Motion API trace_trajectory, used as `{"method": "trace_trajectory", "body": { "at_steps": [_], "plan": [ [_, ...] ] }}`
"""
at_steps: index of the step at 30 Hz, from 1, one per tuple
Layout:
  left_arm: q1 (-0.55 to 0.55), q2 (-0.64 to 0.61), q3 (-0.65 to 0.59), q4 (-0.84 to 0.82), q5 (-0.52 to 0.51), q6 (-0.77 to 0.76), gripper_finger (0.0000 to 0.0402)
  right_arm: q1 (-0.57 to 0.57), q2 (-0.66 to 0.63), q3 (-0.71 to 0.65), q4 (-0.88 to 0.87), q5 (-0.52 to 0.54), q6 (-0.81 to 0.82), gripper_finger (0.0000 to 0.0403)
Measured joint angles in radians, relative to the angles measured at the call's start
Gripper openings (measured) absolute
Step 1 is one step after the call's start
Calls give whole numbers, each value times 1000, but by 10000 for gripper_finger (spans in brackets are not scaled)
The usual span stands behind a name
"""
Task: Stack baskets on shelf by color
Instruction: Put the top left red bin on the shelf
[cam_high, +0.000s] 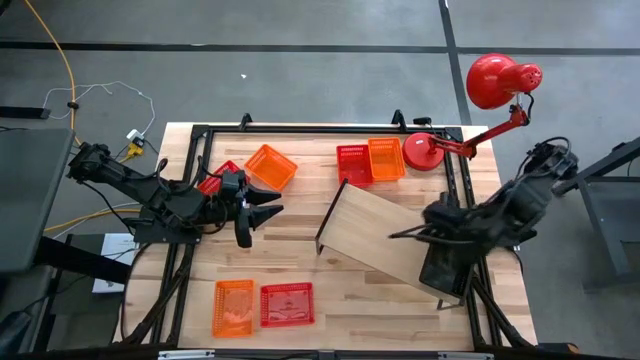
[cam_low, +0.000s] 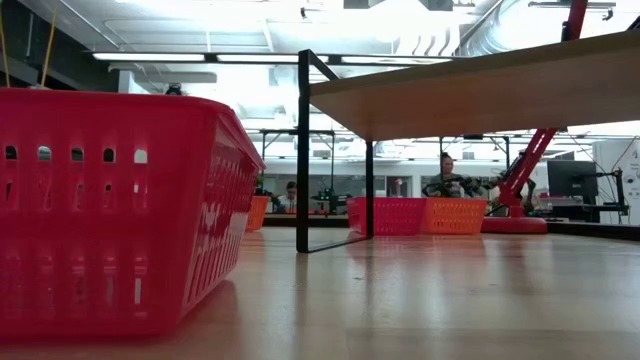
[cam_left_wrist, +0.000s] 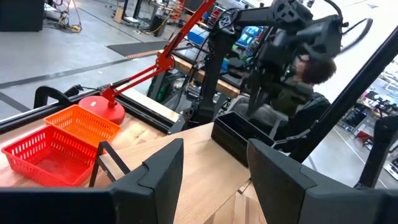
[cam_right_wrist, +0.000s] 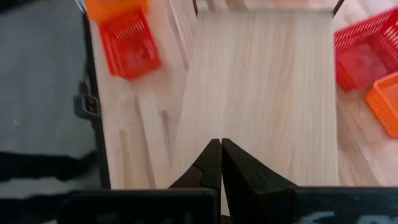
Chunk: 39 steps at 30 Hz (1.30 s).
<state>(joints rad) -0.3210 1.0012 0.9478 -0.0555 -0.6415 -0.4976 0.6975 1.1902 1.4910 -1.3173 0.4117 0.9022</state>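
The left end effector (cam_high: 243, 213), its fingers held apart and empty, is poised above the surface (cam_high: 300, 265), and an orange basket (cam_high: 270, 167) is seen just beyond its tips, with a red basket (cam_high: 218, 178) beside its wrist. The shelf (cam_high: 390, 243) lies farther ahead of it, long axis slanted across the surface. The right end effector (cam_right_wrist: 221, 163), fingers pressed together and empty, is held over the shelf's near end, so the left arm is judged nearer those baskets.

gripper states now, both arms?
Left gripper: open, holding nothing, above the table.
Right gripper: closed, over the shelf end; holding nothing.
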Motion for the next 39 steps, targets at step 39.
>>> {"method": "trace_trajectory", "body": {
  "at_steps": [39],
  "plan": [
    [301, -4, 85, -661, 130, -139, 183, -241, -134, -465, 1349, -135, -487, 0]
  ]
}}
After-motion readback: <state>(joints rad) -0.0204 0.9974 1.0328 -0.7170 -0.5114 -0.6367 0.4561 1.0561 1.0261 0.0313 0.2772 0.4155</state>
